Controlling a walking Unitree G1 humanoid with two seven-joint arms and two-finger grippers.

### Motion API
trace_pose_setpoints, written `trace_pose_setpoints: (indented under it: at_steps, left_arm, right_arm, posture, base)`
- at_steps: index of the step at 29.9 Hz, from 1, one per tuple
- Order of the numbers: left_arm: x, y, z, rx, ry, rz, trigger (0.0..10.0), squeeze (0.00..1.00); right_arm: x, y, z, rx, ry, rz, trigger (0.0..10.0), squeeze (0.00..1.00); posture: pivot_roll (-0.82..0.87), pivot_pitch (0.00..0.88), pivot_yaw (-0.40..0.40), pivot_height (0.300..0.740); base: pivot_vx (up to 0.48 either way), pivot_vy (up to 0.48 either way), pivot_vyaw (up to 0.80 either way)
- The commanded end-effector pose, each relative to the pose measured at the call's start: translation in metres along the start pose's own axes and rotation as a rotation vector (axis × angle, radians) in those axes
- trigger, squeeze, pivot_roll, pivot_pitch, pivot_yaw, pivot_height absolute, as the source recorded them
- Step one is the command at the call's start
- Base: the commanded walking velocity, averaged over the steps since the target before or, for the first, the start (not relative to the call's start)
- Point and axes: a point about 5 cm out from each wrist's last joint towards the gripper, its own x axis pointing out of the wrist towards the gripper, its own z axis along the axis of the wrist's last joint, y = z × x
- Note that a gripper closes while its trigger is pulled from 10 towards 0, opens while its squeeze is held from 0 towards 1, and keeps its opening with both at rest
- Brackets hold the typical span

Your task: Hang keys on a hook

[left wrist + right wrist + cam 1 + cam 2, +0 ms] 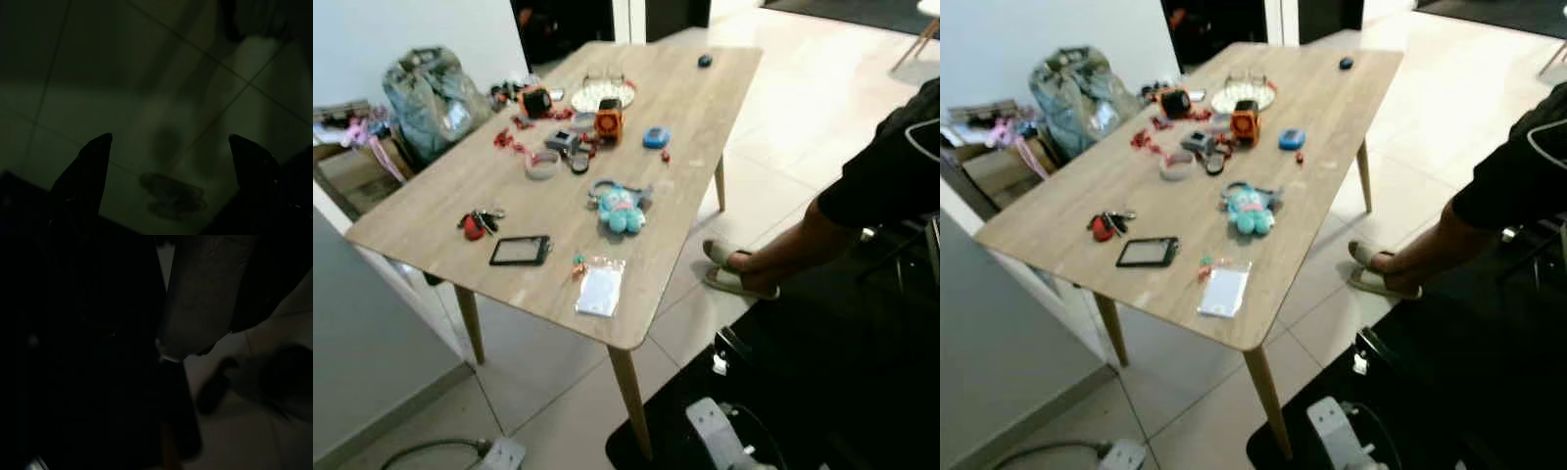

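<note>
A: While the left gripper [168,147] hangs spread and empty, where are the keys [481,222]?

B: Item: keys, on table [431,211], well apart ahead. Probably light, loose, jingly; pinch the ring. Right gripper: cannot tell.

Before me stood a light wooden table [695,108] bearing red-tagged keys [480,222], a black-framed card holder, a teal plush toy [621,209] and a clear plastic bag [600,286].
</note>
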Motion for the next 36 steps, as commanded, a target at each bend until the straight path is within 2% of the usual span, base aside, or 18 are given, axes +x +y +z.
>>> trace_pose_setpoints:
  at_steps: [1, 15, 25, 31, 36]
  left_arm:
    - [-0.0010, 0.0022, -0.0073, -0.001, 0.024, 0.004, 10.0, 0.00]
    - [-0.0009, -0.0003, -0.0073, -0.004, 0.022, -0.037, 10.0, 0.00]
    - [-0.0006, -0.0026, -0.0049, 0.032, 0.007, -0.065, 10.0, 0.00]
    - [-0.0005, -0.0041, -0.0047, 0.037, 0.007, -0.084, 10.0, 0.00]
    - [-0.0002, -0.0064, -0.0040, 0.037, 0.004, -0.107, 10.0, 0.00]
  right_arm:
    - [-0.0008, 0.0078, -0.0214, 0.015, 0.078, 0.025, 10.0, 0.00]
    - [-0.0007, 0.0084, -0.0215, 0.024, 0.076, 0.030, 10.0, 0.00]
    - [-0.0009, 0.0074, -0.0223, 0.024, 0.075, 0.022, 10.0, 0.00]
    - [-0.0014, 0.0035, -0.0239, 0.018, 0.081, -0.012, 10.0, 0.00]
    - [-0.0018, 0.0010, -0.0254, 0.004, 0.089, -0.022, 10.0, 0.00]
  posture:
    - [-0.07, 0.059, 0.124, 0.740]
    - [-0.08, 0.063, 0.128, 0.740]
    - [-0.08, 0.066, 0.126, 0.740]
    - [-0.08, 0.065, 0.125, 0.740]
    - [-0.09, 0.055, 0.122, 0.740]
  base:
    - [0.000, 0.000, 0.79]
    - [0.000, 0.000, 0.79]
    - [0.000, 0.000, 0.79]
    - [0.000, 0.000, 0.00]
    - [0.000, -0.472, 0.00]
